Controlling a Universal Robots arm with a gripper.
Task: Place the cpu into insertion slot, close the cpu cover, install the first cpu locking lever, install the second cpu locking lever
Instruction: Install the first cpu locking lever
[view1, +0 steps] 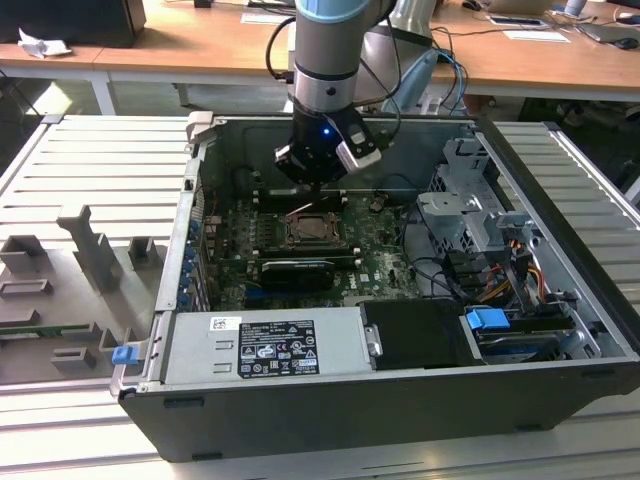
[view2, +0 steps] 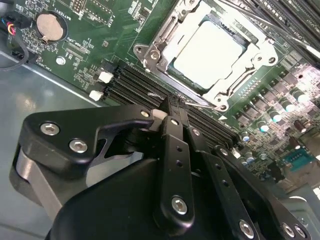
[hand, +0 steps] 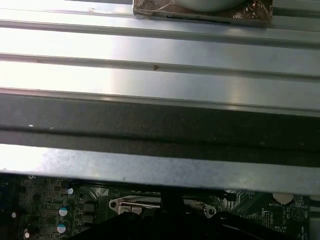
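Note:
The cpu (view2: 210, 50) lies flat in the insertion slot (view1: 315, 232), its pale face showing through the window of the cpu cover (view2: 159, 42), which is folded down over it. A thin wire locking lever (view2: 200, 101) runs along the socket's edge nearest the gripper. My gripper (view2: 173, 102) is shut, with its narrow tips together right at that lever and nothing visibly between them. In the exterior view the gripper (view1: 315, 185) hangs inside the open computer case, just above the socket's far edge.
Black memory slots (view2: 132, 85) lie beneath the fingertips, beside the socket, and a coin battery (view2: 50, 27) sits further off. The case holds a power supply (view1: 265, 345), a drive cage (view1: 470, 200) and loose cables (view1: 480, 275). Grey fixtures (view1: 90, 250) stand on the table at the exterior view's left.

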